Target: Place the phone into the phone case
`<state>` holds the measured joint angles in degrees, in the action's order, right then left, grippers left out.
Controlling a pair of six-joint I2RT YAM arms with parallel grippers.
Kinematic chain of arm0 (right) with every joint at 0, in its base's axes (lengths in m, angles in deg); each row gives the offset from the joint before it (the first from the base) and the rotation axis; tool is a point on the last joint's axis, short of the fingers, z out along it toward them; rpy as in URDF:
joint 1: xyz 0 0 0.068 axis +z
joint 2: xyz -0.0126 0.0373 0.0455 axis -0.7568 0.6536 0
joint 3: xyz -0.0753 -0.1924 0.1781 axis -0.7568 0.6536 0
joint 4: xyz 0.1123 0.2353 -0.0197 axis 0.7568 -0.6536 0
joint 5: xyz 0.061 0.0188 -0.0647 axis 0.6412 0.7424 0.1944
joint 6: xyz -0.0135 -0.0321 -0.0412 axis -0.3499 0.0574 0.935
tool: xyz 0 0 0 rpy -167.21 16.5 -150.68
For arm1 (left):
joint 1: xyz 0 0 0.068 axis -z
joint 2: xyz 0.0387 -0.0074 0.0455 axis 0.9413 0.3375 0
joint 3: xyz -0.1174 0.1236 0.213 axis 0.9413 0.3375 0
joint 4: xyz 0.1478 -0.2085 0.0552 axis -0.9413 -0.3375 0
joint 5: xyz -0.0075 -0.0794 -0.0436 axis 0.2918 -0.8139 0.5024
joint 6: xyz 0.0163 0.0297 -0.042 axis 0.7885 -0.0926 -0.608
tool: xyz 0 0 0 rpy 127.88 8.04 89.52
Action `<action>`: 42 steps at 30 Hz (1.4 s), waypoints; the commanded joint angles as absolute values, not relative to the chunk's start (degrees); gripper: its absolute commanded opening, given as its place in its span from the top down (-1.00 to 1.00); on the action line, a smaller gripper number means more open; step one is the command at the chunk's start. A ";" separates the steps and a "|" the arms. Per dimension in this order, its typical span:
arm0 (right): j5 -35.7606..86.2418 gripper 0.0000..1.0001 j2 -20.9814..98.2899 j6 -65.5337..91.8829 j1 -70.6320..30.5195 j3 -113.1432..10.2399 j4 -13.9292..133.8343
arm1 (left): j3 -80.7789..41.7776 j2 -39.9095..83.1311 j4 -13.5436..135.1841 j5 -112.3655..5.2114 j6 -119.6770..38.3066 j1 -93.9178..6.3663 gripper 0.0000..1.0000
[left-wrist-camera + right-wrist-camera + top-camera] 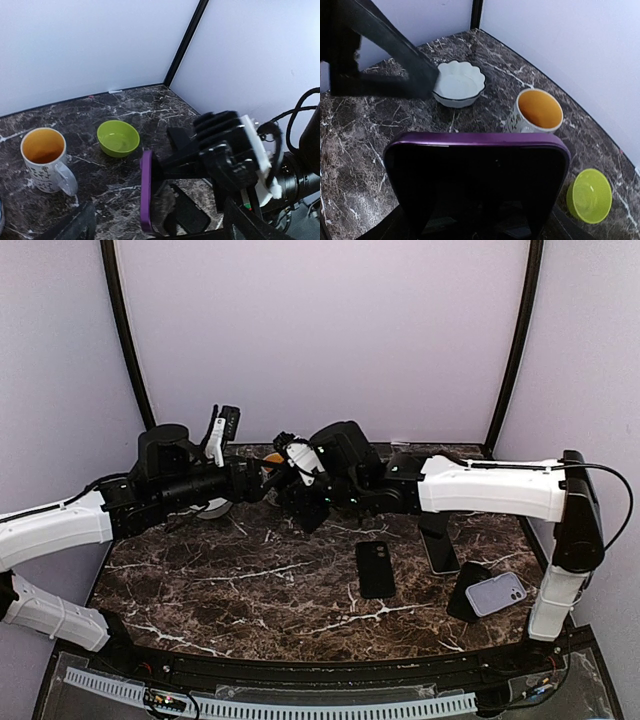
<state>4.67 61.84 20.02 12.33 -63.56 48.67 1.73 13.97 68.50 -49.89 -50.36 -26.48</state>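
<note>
My right gripper [480, 230] is shut on a purple phone and holds it upright above the back of the table. Its face is dark. In the left wrist view the phone [146, 192] shows edge-on, clamped by the right gripper [220, 160]. My left gripper [160, 225] is open and empty, its fingers wide apart on either side of the phone. Both grippers meet at the back centre [285, 485]. A black phone [375, 568] case lies flat mid-table, with a phone [438, 545] to its right.
An orange-lined mug [44, 159], a green bowl [118, 137] and a white scalloped bowl [458, 83] stand at the back under the grippers. A lavender phone on a black stand [495, 593] sits at the right. Walls close in the back and sides.
</note>
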 commanded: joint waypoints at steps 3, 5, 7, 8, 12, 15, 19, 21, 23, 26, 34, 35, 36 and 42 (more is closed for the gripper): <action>-2.04 1.00 56.09 2.71 11.37 -58.88 44.68 | -1.36 12.10 62.63 -42.10 -40.10 -26.31 -0.97; -4.52 1.00 55.81 -3.08 10.70 -58.21 41.27 | -2.11 12.44 61.45 -39.01 -36.72 -26.29 -0.97; -7.22 1.00 55.60 -8.39 10.08 -57.20 37.86 | -2.74 13.15 60.74 -35.45 -33.84 -26.33 -0.98; -8.07 1.00 55.39 -10.65 9.87 -56.41 36.87 | -2.90 13.83 60.56 -34.36 -32.51 -26.33 -0.98; -11.61 1.00 54.71 -19.14 9.29 -52.93 34.06 | -3.29 15.71 60.68 -29.10 -29.79 -26.33 -0.97; -13.04 1.00 54.30 -22.81 9.27 -50.97 33.04 | -2.75 16.77 61.61 -25.94 -27.42 -26.39 -0.97; -14.02 1.00 54.66 -26.51 9.22 -49.65 31.24 | -0.05 17.02 63.48 -25.80 -27.37 -26.49 -0.97; -13.94 1.00 54.77 -28.24 9.26 -48.54 30.83 | 1.23 16.35 63.78 -25.54 -26.76 -26.55 -0.97; -13.52 1.00 54.70 -29.20 9.34 -46.70 31.40 | 2.35 15.28 64.78 -24.41 -25.99 -26.54 -0.98; -13.14 1.00 54.43 -30.39 9.33 -43.65 32.75 | 3.92 13.51 67.19 -24.22 -25.11 -26.55 -0.98; -11.07 1.00 56.29 -29.49 9.44 -42.09 33.92 | 5.15 12.48 68.34 -26.38 -24.51 -26.59 -0.97; -11.06 1.00 56.47 -29.68 9.44 -41.97 33.65 | 5.13 12.52 68.32 -26.43 -24.52 -26.55 -0.97; -11.13 1.00 56.63 -29.79 9.40 -41.87 33.39 | 5.17 12.55 68.30 -26.47 -24.53 -26.58 -0.97; -11.15 1.00 58.07 -29.78 9.44 -41.50 33.61 | 5.29 12.80 68.37 -26.89 -24.28 -26.57 -0.97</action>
